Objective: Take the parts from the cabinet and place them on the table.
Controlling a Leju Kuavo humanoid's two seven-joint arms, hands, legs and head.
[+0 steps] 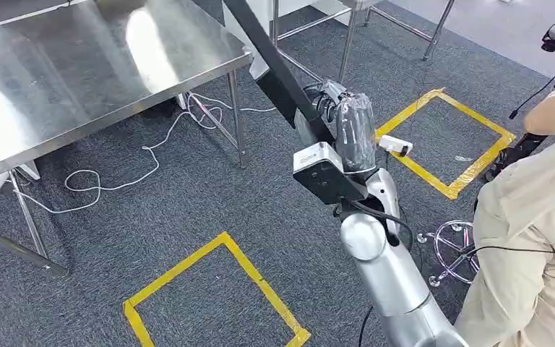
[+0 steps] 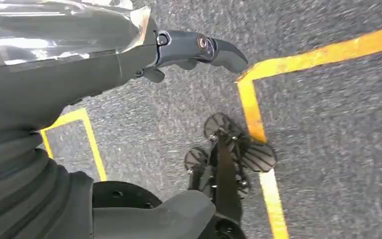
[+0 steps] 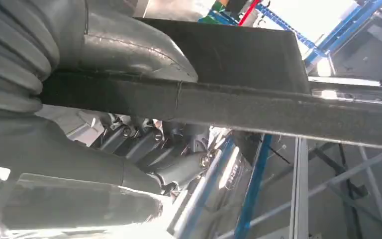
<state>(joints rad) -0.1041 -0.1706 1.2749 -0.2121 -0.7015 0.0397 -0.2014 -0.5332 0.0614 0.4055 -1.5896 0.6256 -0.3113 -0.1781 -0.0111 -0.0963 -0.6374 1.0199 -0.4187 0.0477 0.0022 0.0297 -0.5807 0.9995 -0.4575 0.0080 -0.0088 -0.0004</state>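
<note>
Black and long, the part (image 1: 274,69) is a flat bar gripped at one end by your right hand (image 1: 336,119), fingers (image 3: 144,144) clamped around it; the bar slants up and away toward the desk (image 1: 79,65), judged a carrying pose on the way to set it down. The steel desk lies ahead to the left, well apart. Your left hand (image 2: 129,59) hangs over the carpet, fingers straight and apart, holding nothing. White cable (image 1: 115,181) trails under the desk, a person (image 1: 535,217) stands close on the right, and yellow tape (image 1: 217,289) marks the floor.
</note>
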